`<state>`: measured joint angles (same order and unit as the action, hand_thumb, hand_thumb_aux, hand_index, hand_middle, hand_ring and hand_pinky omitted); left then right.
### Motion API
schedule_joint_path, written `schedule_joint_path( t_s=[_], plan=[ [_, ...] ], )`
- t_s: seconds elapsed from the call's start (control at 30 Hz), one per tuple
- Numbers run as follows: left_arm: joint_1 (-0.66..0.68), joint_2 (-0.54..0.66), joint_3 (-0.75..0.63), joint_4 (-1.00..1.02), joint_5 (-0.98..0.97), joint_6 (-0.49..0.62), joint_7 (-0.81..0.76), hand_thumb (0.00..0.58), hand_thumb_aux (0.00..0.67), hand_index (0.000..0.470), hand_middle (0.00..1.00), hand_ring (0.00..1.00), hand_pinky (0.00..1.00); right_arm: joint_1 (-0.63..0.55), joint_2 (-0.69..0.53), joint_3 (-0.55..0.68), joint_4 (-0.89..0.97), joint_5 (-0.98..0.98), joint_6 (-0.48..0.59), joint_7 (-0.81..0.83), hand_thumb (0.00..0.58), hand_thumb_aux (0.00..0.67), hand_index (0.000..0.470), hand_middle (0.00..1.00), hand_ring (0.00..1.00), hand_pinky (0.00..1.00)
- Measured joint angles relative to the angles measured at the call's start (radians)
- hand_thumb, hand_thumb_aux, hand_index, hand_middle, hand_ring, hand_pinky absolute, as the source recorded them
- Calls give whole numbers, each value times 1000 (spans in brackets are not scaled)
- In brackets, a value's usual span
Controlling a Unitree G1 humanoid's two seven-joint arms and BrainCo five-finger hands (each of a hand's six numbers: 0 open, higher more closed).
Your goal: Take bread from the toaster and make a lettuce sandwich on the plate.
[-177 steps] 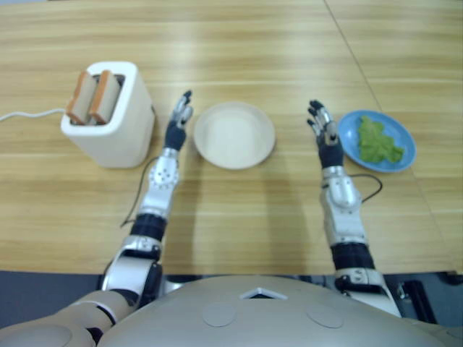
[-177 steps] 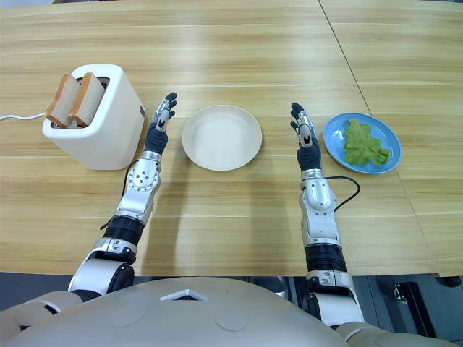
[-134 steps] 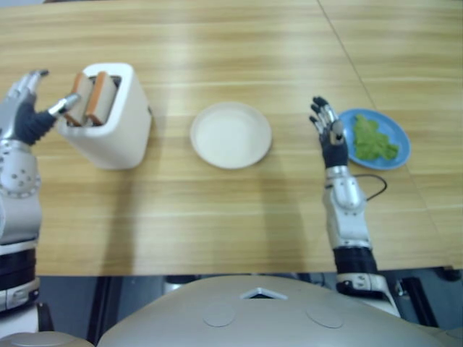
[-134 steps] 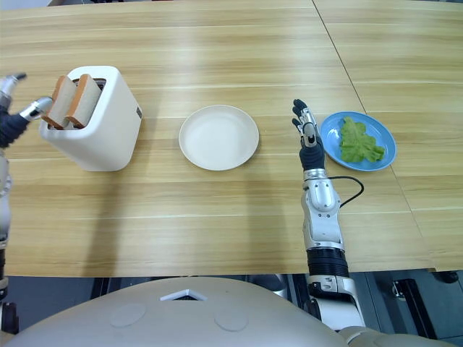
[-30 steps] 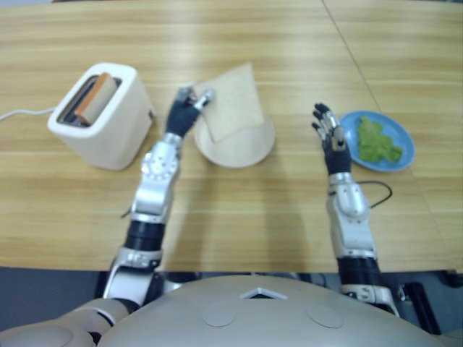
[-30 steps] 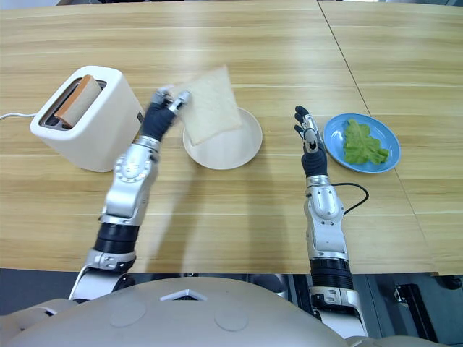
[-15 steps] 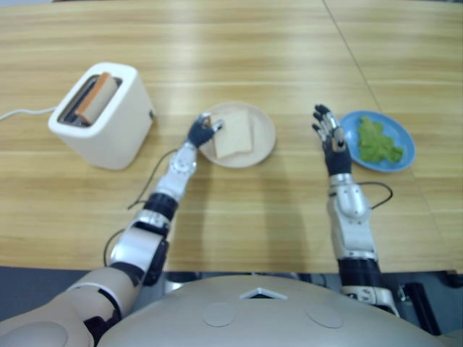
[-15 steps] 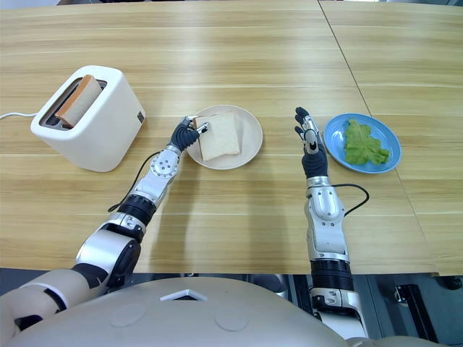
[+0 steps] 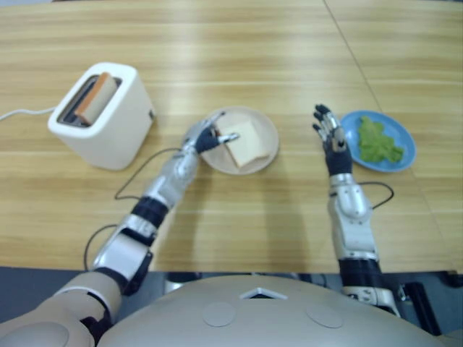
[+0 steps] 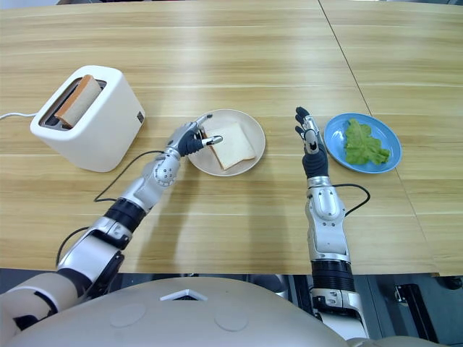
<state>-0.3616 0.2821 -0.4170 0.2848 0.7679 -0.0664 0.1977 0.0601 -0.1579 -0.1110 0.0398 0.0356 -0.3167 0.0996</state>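
- The left hand (image 10: pixel 188 139) is spread open and empty at the plate's (image 10: pixel 239 117) left rim; a bread slice (image 10: pixel 235 144) lies flat on it, mid-table.
- The right hand (image 10: pixel 311 144) is open and empty, beside the lettuce (image 10: pixel 362 143).
- Another slice (image 10: pixel 78 97) stands in the toaster (image 10: pixel 101 141), near the table's left edge.

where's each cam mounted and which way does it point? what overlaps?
Left eye view: on the head, facing forward and down at the table; both arms show, left robot hand at the bread slice on the plate, right robot hand left of the lettuce.
Right eye view: same head, slightly to the right, same aim; same arms.
Shared: the whole scene, toaster included.
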Motion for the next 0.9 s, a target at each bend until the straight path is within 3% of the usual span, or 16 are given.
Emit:
schedule_joint_path(
  t_s=[0.17,0.3,0.43,0.57,0.73,0.9],
  plan=[
    [105,41,59,-359,149,76,75,0,0,0,0,0,0,0,-4,-1,-15,0,2,1,0,0,0,0,0,0],
    [177,58,172,-563,157,94,100,0,0,0,0,0,0,10,-23,-5,-23,-15,2,-1,0,0,0,0,0,0],
    [205,37,213,-504,64,77,86,0,0,0,0,0,0,0,-112,-49,-39,-65,-6,-20,0,0,0,0,0,0],
    [220,-15,241,-308,-98,39,60,0,0,0,0,0,0,-36,-292,-135,18,-156,-40,-68,0,0,0,0,0,0],
    [225,-62,246,-124,-215,-22,46,0,0,0,0,0,0,-130,-673,-70,367,-599,-16,-336,0,0,0,0,0,0],
    [223,-74,222,-87,-216,-50,63,0,0,0,0,0,0,-381,-768,236,845,-913,19,-518,0,0,0,0,0,0]
  ],
)
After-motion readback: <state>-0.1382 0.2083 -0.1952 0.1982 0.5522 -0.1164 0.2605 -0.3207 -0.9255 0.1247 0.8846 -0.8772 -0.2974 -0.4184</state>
